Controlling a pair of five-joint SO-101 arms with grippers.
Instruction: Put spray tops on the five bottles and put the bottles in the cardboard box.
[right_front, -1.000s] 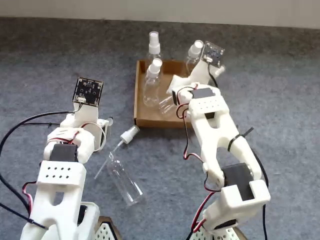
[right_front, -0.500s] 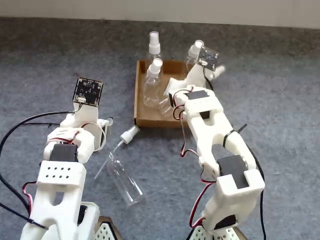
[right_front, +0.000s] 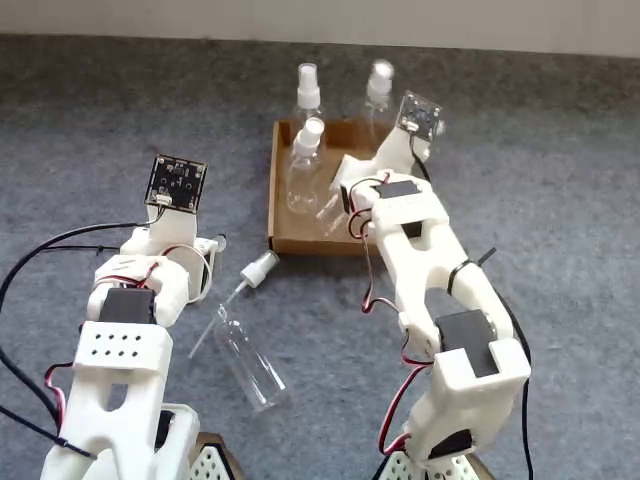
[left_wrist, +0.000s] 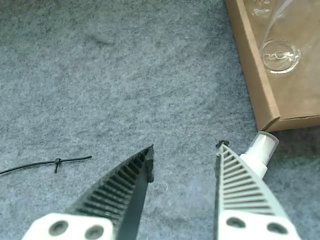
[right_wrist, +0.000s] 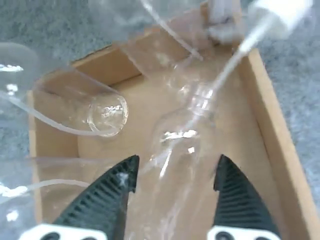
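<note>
I'm not picking up anything readable here, folks. No text, labels, brand marks, numbers or signs are coming through on anything I'm looking at in any of the views.

White shells on left arm (right_front: 120, 350) and right arm (right_front: 440, 290), black servos (right_front: 124, 304), red and black cables (right_front: 40, 248). Black camera board (right_front: 177, 182) at each wrist. Ribbed fingers (left_wrist: 120, 190): black and white on left gripper (left_wrist: 185, 148), black on right gripper (right_wrist: 177, 160).
</note>
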